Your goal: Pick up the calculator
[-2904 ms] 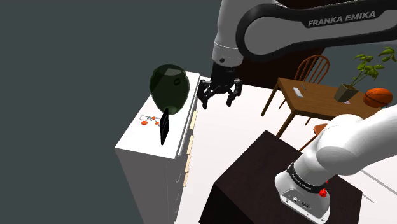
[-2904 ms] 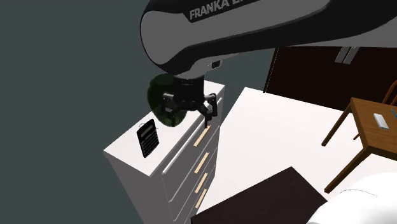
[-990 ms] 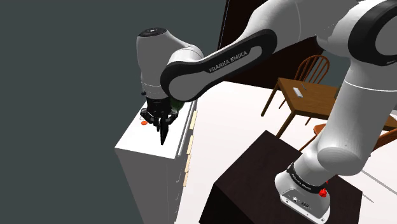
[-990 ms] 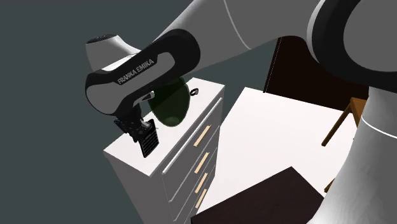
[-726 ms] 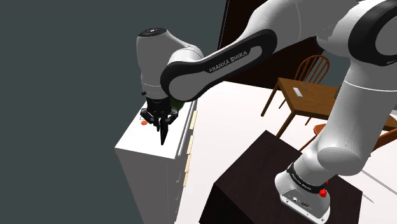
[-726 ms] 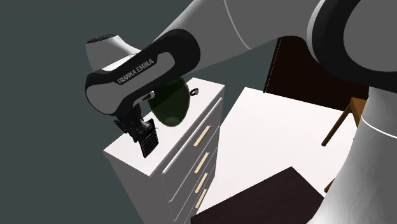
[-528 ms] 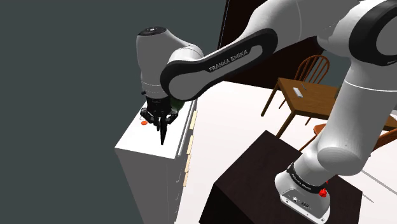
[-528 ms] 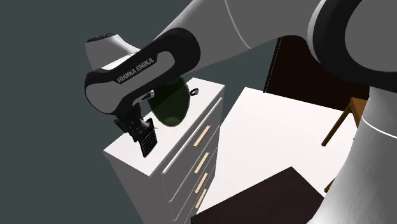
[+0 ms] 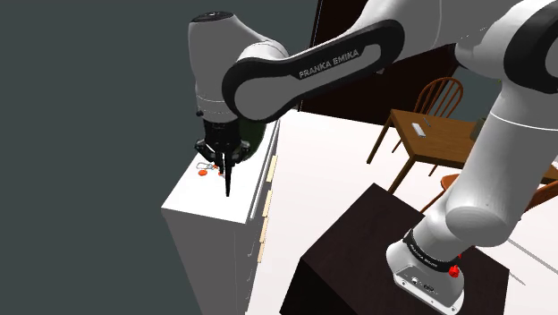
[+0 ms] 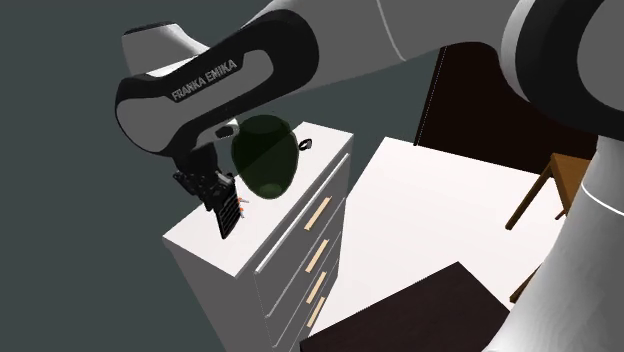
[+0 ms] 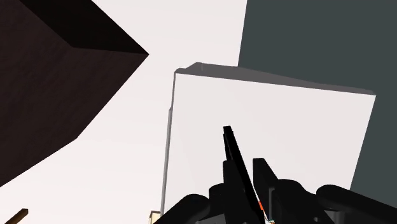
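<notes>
You have the gripper (image 9: 224,164) clamped on the calculator (image 9: 227,183). The fingers pinch its upper end. The black slab hangs down from them, near upright, edge-on to the shoulder camera. It's over the dresser (image 9: 207,213) top, toward the end away from the vase (image 10: 265,158). I can't tell if its lower edge is clear of the top or touching it.

Second exterior view: the gripper (image 10: 214,194) drops from the white arm (image 10: 200,85), with the calculator (image 10: 228,216) under it, key face showing, tilted a bit. The dark green vase stands mid-dresser, just behind the calculator, not touching it. Small red-orange bits (image 9: 204,172) lie on the dresser top right beside the gripper. Pale handles (image 10: 318,212) run down the dresser's drawer front.

Wrist view: you see the calculator (image 11: 230,143) as a thin black blade between the two fingers (image 11: 266,177), both pressed against it. The white dresser top (image 11: 299,121) is straight under it. The dark stand (image 11: 51,76) sits off the dresser's drawer side, with pale floor (image 11: 191,38) between them.

Shoulder view: the stand (image 9: 358,251) is near the dresser front. A wooden table (image 9: 438,134) and chair (image 9: 440,92) are well apart from the dresser, past the stand.
</notes>
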You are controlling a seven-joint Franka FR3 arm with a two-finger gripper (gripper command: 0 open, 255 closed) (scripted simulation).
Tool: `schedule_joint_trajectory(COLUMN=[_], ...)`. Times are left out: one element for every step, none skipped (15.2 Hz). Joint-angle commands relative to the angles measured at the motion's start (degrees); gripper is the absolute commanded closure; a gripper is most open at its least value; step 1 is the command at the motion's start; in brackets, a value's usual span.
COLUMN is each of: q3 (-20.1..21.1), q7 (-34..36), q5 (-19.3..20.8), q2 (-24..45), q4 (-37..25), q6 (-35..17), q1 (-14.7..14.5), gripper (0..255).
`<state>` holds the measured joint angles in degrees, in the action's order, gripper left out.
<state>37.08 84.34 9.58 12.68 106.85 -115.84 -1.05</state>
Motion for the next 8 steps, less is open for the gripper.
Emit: schedule_joint_trajectory(q3=[0.2,0.2,0.3,0.3,0.4,0.4,0.4,0.4], q7=[-0.3,-0.4,-0.6,-0.7,-0.9,-1.0,-1.0,-1.0], q5=[-0.5,-0.7,-0.9,-1.1,-1.3,-1.5,-1.5,-1.5], q2=[-0.7,-0.9,-1.2,-1.4,-1.6,-1.8,-1.9,-1.9], q4=[-0.9,-1.3,-1.9,-2.4,-2.9,-3.5,-3.5,-3.5], q6=[1.4,2.1,2.8,3.5,4.2,4.9,5.0,5.0], q1=[0.1,0.1,0.2,0.2,0.2,0.3,0.3,0.3], gripper=[255,255,255,255,255,255,255,255])
